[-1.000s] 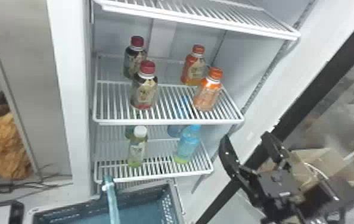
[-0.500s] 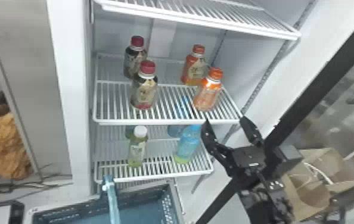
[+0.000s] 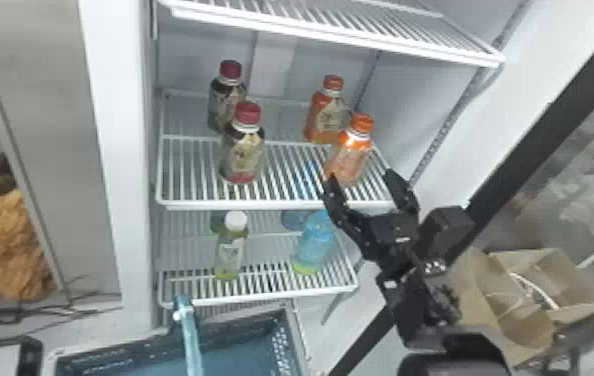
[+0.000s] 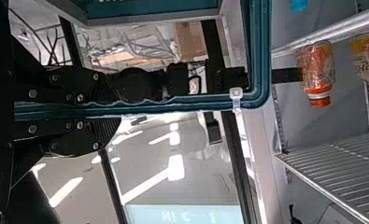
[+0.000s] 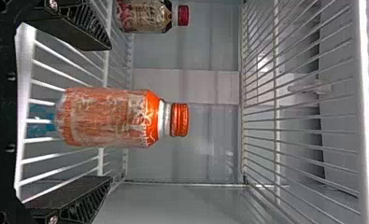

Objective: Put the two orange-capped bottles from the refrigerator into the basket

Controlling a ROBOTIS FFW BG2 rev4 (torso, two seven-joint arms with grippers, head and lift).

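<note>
The white refrigerator point(image 3: 98, 150) stands largest, its wire shelves one above another. Below its lower shelf point(image 3: 261, 299) sits the blue basket point(image 3: 111, 345), cut off by the head view's bottom edge, with its teal handle point(image 3: 191, 340) raised. To the right, past the refrigerator's opening, is an open cardboard box point(image 3: 476, 300); over at the far left lies crumpled tan material point(image 3: 1, 240). The right claw point(image 3: 362, 179) is released, its two black fingers parted around the lower part of the near orange-capped bottle point(image 3: 348, 157), and the right wrist view shows a gap on each side of it. The left claw point(image 4: 108, 112) is clenched on the teal handle. Both orange-capped bottles stand upright on the middle shelf point(image 3: 286, 202), toward its right side, the far orange-capped bottle point(image 3: 328, 117) behind and slightly left of the near one. On the left half of that shelf stand two dark bottles with red caps, one in front point(image 3: 243, 152) and one behind point(image 3: 225, 100). The lower shelf carries a blue bottle point(image 3: 315, 245) on the right and a slimmer pale green bottle point(image 3: 231, 252) on the left, topped by a small white cap point(image 3: 236, 220).
</note>
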